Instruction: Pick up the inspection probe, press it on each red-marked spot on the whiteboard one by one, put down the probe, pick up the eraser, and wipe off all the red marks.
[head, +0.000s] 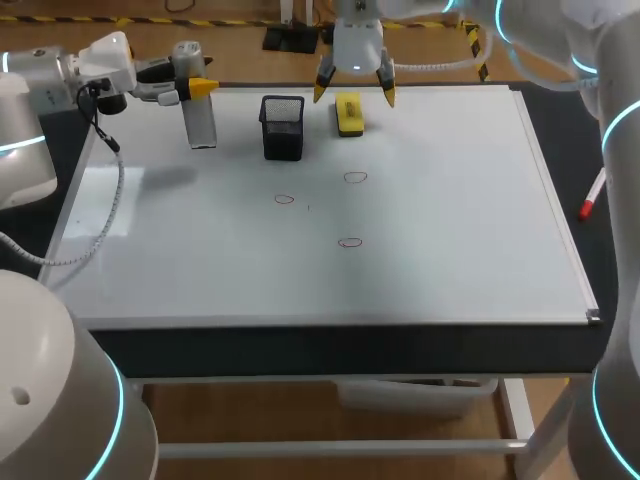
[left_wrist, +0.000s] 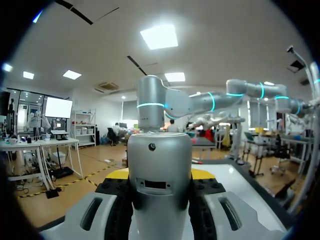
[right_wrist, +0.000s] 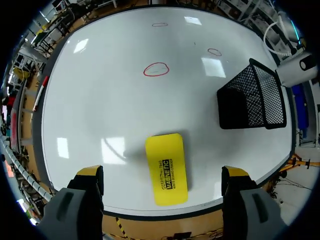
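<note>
Whiteboard is carrying three red marks, mesh cup & eraser. L gripper is clasping probe; R gripper is hovering spread over eraser.

A robotics lab: two white robot arms with glowing cyan rings, the left arm and right arm, flank a whiteboard laid flat as the work surface.

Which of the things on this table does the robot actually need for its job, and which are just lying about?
Needed: inspection probe, held in the left hand; yellow eraser, below the open right hand; three red marks; whiteboard.

Lying about: black mesh pen holder; marker pen beside the whiteboard.
</note>
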